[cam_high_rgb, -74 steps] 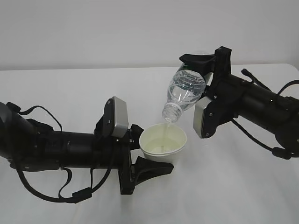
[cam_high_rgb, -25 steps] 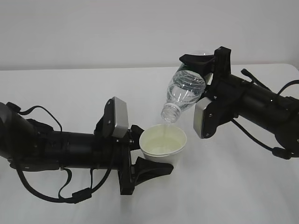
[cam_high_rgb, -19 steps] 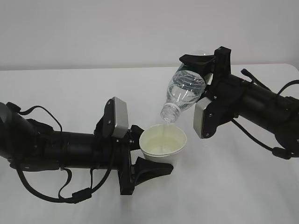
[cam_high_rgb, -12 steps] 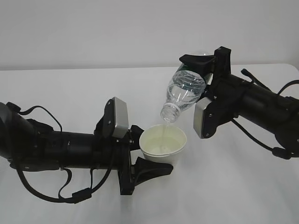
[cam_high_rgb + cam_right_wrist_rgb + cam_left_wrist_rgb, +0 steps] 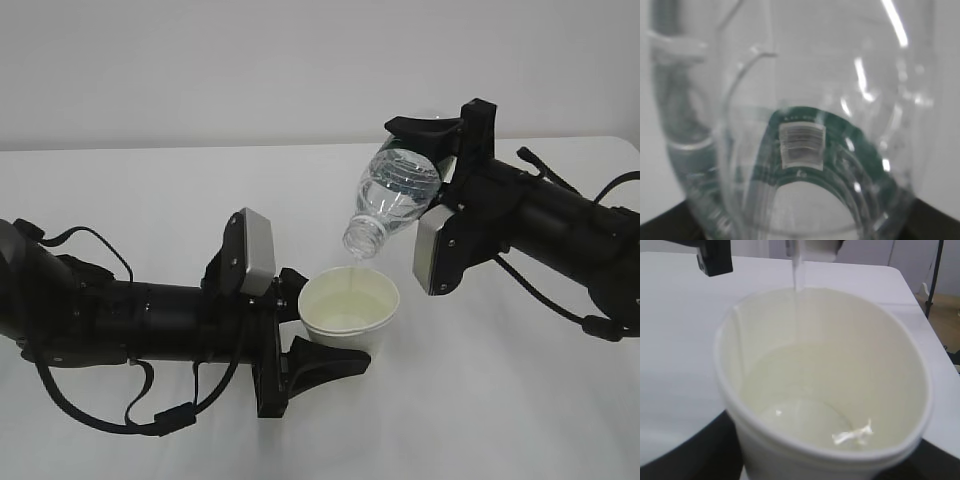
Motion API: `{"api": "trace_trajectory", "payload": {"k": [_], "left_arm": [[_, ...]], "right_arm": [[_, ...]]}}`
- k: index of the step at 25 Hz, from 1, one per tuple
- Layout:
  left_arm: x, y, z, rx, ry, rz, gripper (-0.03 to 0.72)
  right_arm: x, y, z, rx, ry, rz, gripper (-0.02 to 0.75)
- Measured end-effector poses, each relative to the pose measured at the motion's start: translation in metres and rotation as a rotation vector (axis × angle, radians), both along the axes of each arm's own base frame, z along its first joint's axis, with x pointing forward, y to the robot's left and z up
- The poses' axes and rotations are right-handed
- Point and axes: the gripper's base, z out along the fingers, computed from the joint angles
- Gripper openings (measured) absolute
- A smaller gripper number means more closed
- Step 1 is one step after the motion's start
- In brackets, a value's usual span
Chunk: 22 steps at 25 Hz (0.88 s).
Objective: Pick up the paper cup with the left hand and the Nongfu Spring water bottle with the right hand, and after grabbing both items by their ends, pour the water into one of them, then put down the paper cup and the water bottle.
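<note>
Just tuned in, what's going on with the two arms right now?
The right hand holds the Nongfu Spring water bottle tilted mouth-down above the paper cup, which the left hand holds upright. A thin stream of water is falling into the cup, which already holds some water. The pour is under way; neither item has been put down on the table yet.

paper cup (image 5: 825, 390), water (image 5: 799, 270) streaming in

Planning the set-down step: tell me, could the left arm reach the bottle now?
Probably not: the left pincer is shut on the paper cup, while the right pincer grips the tilted bottle above it.
</note>
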Motion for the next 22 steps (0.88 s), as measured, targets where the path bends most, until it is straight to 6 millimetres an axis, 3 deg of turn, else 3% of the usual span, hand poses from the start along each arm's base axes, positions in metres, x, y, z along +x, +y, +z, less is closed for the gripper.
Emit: {"api": "trace_trajectory", "payload": {"k": [22], "left_arm": [[0.0009, 0.0001, 0.0002, -0.002, 0.002, 0.011, 0.477]], "right_arm": [[0.0, 0.0, 0.0, 0.123, 0.107, -0.001, 0.456]]}}
